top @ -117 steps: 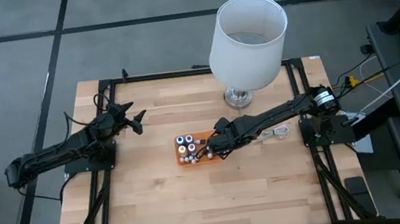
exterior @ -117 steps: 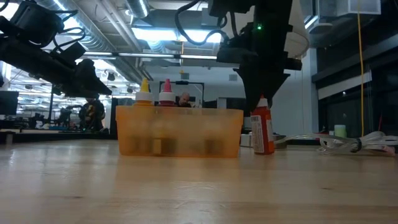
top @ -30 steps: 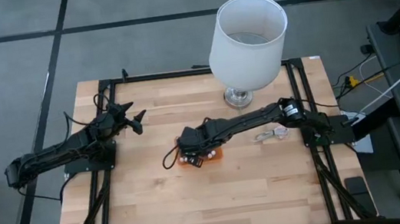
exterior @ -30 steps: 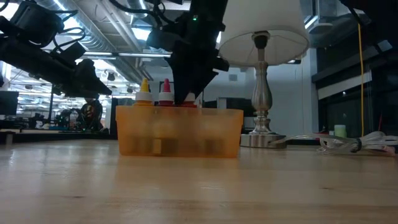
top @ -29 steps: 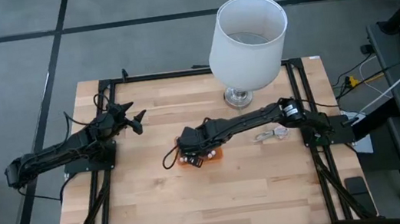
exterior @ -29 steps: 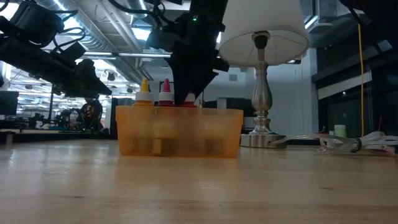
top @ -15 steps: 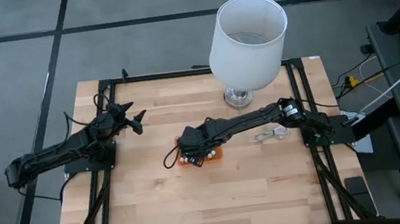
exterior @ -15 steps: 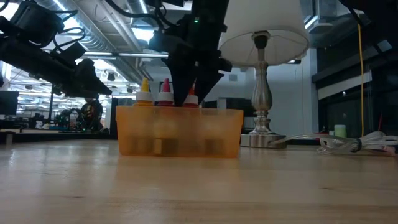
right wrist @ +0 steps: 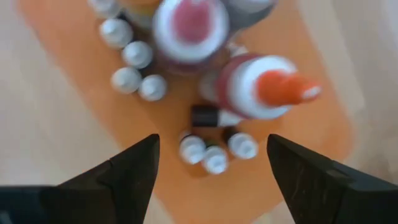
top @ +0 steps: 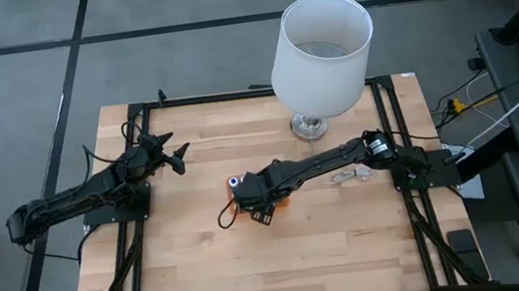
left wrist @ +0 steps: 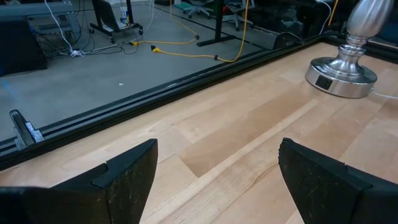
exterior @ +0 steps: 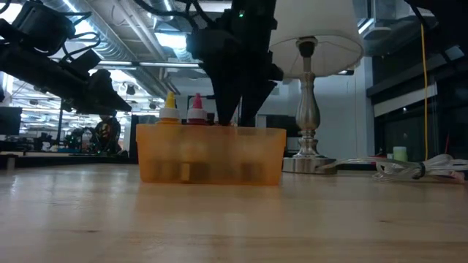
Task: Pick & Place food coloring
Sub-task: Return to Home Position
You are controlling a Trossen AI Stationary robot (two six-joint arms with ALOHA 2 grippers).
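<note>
Table (exterior: 234, 219): pale wood planks, filling the foreground of the low view.
Orange tray (exterior: 210, 155): stands near the table's middle. Its walls are see-through, and in the high view it is mostly hidden under the right arm, with only a corner (top: 280, 200) showing.
Food coloring (right wrist: 214, 158): every bottle in view stands inside the tray. The small pale-capped ones sit in two clusters on its floor, a second group at (right wrist: 127, 79).
Taller bottles (right wrist: 264, 87): one with an orange tip and one with a pink top (right wrist: 189, 25), side by side in the tray. In the low view a yellow cap (exterior: 170, 108) and a pink cap (exterior: 196, 108) rise above the rim.
Right gripper (right wrist: 211, 146): hangs directly over the tray, pointing down. Its fingers are spread wide with nothing between them, clear of the bottles.
Cable (exterior: 409, 169): white, coiled, lying on the table to the right of the tray.
Left gripper (left wrist: 217, 149): raised over the far-left part of the table (top: 173, 157), well apart from the tray, fingers spread and empty.
Lamp (top: 319, 42): white shade on a metal base (left wrist: 341, 78), near the far edge beyond the tray.
</note>
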